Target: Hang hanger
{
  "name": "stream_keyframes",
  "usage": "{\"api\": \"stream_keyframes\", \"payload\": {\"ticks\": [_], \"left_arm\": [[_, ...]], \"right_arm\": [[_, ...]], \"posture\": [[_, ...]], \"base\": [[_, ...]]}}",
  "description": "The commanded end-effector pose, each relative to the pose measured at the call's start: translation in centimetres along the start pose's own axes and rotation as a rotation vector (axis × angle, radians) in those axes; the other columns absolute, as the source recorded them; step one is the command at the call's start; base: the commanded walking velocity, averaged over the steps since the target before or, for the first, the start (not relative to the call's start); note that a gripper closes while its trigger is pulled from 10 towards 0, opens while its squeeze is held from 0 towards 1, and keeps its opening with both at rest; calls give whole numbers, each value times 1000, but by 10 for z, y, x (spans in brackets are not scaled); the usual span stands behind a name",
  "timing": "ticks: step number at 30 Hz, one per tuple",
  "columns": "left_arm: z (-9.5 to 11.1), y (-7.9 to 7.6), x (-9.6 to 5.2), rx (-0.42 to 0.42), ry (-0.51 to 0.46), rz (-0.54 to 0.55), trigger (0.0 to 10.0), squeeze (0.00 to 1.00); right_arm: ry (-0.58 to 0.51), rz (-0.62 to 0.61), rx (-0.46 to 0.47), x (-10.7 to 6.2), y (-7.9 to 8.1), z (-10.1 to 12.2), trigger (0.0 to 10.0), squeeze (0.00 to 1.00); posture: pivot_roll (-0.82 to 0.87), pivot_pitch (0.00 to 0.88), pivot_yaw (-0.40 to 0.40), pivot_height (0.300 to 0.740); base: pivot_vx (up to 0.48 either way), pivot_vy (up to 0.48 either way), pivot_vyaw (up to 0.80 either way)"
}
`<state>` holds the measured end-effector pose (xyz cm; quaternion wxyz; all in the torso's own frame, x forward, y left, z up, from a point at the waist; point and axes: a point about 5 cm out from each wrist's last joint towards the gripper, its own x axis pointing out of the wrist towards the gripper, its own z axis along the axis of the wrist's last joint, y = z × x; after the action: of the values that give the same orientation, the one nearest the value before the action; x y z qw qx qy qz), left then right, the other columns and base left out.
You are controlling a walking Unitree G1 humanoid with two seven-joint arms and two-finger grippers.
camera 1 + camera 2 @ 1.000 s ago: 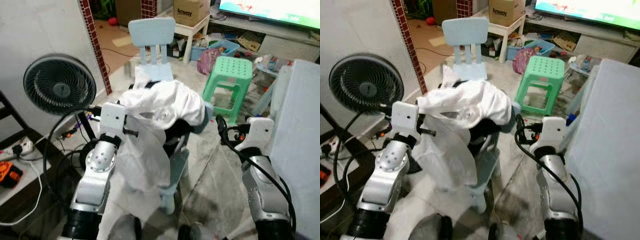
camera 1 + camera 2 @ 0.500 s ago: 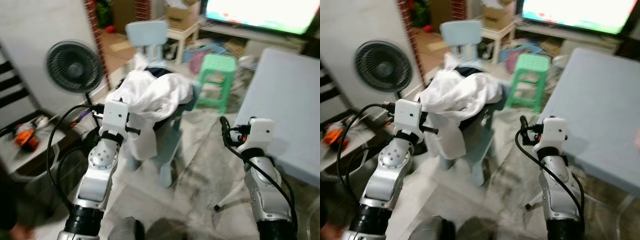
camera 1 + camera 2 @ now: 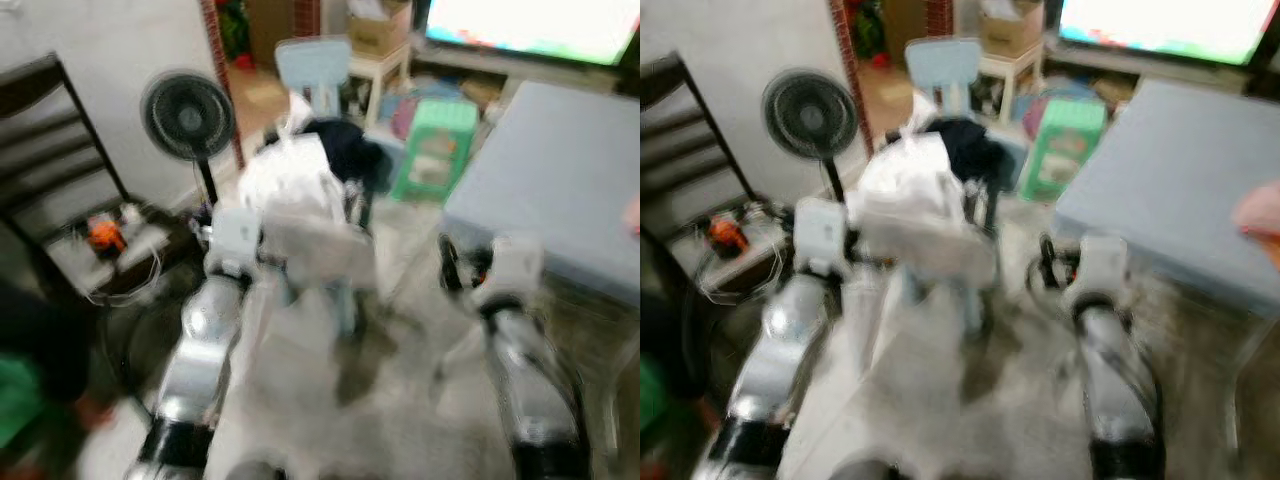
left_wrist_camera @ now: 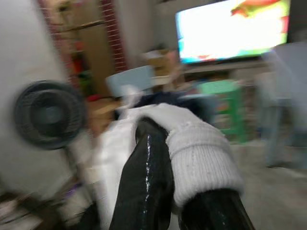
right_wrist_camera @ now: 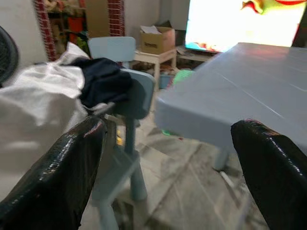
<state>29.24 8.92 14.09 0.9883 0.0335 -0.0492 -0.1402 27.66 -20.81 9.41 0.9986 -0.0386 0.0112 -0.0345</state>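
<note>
Closest to me, my left end effector [image 4: 165, 191] has its two black fingers pinched tight on a thick white cloth [image 4: 192, 143]. It looks like a cuff or a sleeve of the white clothes. My right end effector [image 5: 168, 158] is wide open and holds nothing.

Just past my arms stands a small pale blue chair [image 5: 136, 98] with a heap of white clothes [image 3: 290, 180] and a dark piece of clothing [image 5: 103, 81] piled on it. The head views are blurry, so I cannot make out much more there. Beside my right arm is a grey-blue surface [image 3: 540, 170].

Farther off I see a black fan [image 3: 185, 115], a green stool [image 3: 435, 140], a second pale blue chair [image 3: 312, 65] and a bright screen [image 3: 1160, 25].

I cannot see a hanger anywhere. It may be hidden under the clothes, but I cannot tell. I also see no rail to hang it on. So I think the job has hardly begun: I have hold of the cloth, and the hanging is all left to do.
</note>
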Motion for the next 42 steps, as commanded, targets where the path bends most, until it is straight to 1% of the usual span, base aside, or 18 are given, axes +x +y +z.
{"api": "stream_keyframes", "payload": {"ticks": [1,2,5,6,7,8,9,12,13,14,16,19,24,26,28,33,39,42], "left_arm": [[4,-10,3,-83,7,-82,10000,0],[4,-19,5,-141,24,-149,10000,0],[10,-40,14,-170,17,-233,10000,0],[14,-51,20,-184,4,-270,10000,0],[25,-76,29,-228,-20,-361,10000,0],[25,-76,29,-228,-20,-361,10000,0],[31,-92,36,-227,-30,-419,10000,0],[48,-113,45,-246,-63,-488,10000,0],[64,-124,49,-318,-83,-548,10000,0],[64,-124,49,-318,-83,-548,10000,0],[81,-127,53,-495,-74,-572,10000,0],[82,-122,56,-551,-62,-558,10000,0],[41,-97,51,-417,11,-464,10000,0],[25,-83,43,-381,48,-425,10000,0],[-3,-54,27,-331,120,-338,10000,0],[-31,-12,0,-249,184,-185,10000,0],[-51,18,-28,-192,236,-5,10000,0],[-56,23,-38,-183,248,16,10000,0]], "right_arm": [[-28,20,7,4,5,6,10000,0],[-24,22,12,4,5,6,10000,0],[-19,18,19,7,6,5,10000,0],[-18,17,19,8,6,4,10000,0],[-16,17,17,10,8,4,10000,0],[-16,17,17,10,8,4,10000,0],[-18,17,15,12,9,4,10000,0],[-27,13,5,14,10,7,10000,0],[-35,-2,-5,14,7,8,10000,0],[-35,-2,-5,14,7,8,10000,0],[-39,-42,-18,13,-1,8,10000,0],[-33,-84,-19,12,-8,6,10000,0],[-11,-130,-41,11,-11,0,10000,0],[-5,-138,-49,10,-10,-1,10000,0],[-5,-155,-62,9,-12,-2,10000,0],[-9,-210,-81,6,-24,-2,10000,0],[-14,-217,-57,-4,-32,-2,10000,0],[-2,-202,-74,-12,-35,-5,10000,0]], "posture": [[-19,0,35,740],[-18,0,33,740],[-9,0,26,740],[-8,0,25,740],[-5,0,24,740],[-5,0,24,740],[-7,0,25,740],[-22,0,33,740],[-29,0,40,740],[-29,0,40,740],[-32,0,49,740],[-27,0,53,740],[-23,0,55,740],[-15,0,53,740],[-1,0,48,740],[18,0,40,740],[21,0,35,740],[16,0,34,740]], "base": [[0,0,0],[0,0,0],[0,0,0],[0,0,0],[0,0,0],[0,0,0],[0,0,0],[0,0,0],[0,0,0],[0,0,0],[0,0,0],[0,0,0],[0,0,0],[0,0,-531],[0,0,-800],[0,0,-800],[0,0,-603],[0,0,0]]}}
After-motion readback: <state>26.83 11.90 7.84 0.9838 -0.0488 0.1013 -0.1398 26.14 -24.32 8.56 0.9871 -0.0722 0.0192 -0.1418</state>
